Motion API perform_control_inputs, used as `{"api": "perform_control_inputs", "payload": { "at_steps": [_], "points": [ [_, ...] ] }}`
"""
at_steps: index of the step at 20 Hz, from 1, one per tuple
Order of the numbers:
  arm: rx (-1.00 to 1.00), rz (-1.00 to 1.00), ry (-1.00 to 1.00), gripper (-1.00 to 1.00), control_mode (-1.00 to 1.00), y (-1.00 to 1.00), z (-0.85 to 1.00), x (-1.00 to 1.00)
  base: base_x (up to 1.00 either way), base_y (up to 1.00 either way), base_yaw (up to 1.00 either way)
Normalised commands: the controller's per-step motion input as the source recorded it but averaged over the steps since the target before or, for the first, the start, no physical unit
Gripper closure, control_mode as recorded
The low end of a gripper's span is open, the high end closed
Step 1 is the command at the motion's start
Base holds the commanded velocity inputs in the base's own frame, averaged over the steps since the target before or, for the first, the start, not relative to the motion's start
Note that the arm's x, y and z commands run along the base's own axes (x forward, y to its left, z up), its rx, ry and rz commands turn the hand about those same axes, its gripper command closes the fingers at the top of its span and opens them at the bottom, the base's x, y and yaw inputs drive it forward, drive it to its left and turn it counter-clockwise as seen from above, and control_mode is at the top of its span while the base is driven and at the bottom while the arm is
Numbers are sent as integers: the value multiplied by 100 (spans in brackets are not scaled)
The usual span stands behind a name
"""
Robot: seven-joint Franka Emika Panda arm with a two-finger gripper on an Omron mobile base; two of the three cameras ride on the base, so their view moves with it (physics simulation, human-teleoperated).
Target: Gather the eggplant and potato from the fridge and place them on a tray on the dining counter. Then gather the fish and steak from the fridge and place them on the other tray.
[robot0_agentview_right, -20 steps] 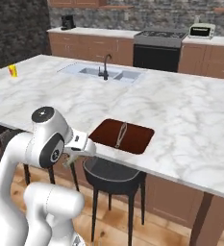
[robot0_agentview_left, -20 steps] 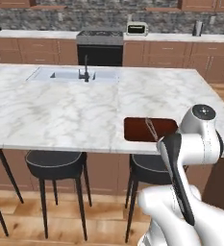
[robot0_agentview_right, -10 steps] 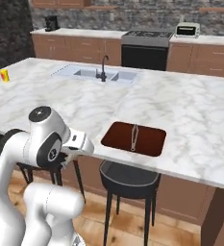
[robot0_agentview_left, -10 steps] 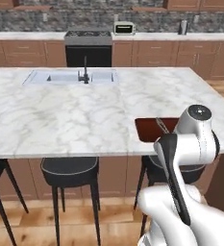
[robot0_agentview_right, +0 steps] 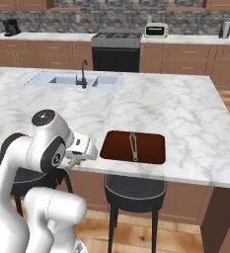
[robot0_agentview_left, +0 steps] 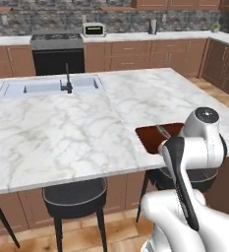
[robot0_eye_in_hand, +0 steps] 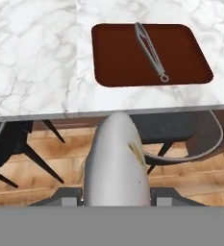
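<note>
Jaws clenched on pale grey rounded item [robot0_eye_in_hand: 114,158], prob. the fish, frame bottom; slender grey item [robot0_eye_in_hand: 149,50] already on other tray [robot0_eye_in_hand: 118,62], upper centre, near dining counter [robot0_eye_in_hand: 31,57] edge; next: reach fwd over rim, release.

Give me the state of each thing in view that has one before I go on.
gripper: fingers shut on the fish.
fish: held in the air, short of the counter edge, not yet on the tray.
tray: flat on the dining counter, near its edge.
slender grey item: lying flat inside the tray.
</note>
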Motion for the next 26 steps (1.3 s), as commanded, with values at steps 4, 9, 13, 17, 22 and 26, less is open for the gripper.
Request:
{"api": "perform_control_inputs", "payload": {
  "at_steps": [4, 9, 13, 17, 22, 26],
  "points": [
    [0, 0, 0, 100, 100, 0, 0, 0, 59, 56, -33],
    [0, 0, 0, 100, 100, 0, 0, 0, 75, -25, -28],
    [0, 0, 0, 100, 100, 0, 0, 0, 87, -41, -23],
    [0, 0, 0, 100, 100, 0, 0, 0, 91, -32, -12],
    [0, 0, 0, 100, 100, 0, 0, 0, 37, -1, -1],
    [2, 0, 0, 100, -100, -11, 0, 26, 19, -6, 0]
  ]
}}
